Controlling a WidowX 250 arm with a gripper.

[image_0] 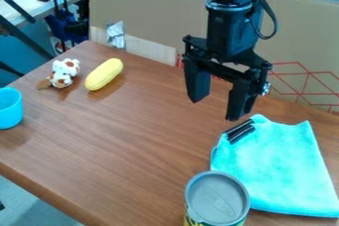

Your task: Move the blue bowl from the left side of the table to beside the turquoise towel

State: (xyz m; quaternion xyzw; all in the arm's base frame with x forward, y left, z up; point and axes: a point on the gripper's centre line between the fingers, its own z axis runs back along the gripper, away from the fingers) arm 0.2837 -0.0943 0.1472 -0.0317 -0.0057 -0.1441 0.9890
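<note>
Cardboard (145,7) is stood behind the wood-grained bench (119,136), where a spotted plush toy (64,73), yellow oblong toy (104,74) and blue cup (9,108) are placed at left. Below and right of the wide-open, empty gripper (215,108), a turquoise cloth (278,165) is spread, partly overlapped in view by a can (217,200).

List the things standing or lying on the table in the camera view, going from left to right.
Blue cup → white and brown plush toy → yellow oblong thing → can with a grey top → turquoise cloth
</note>
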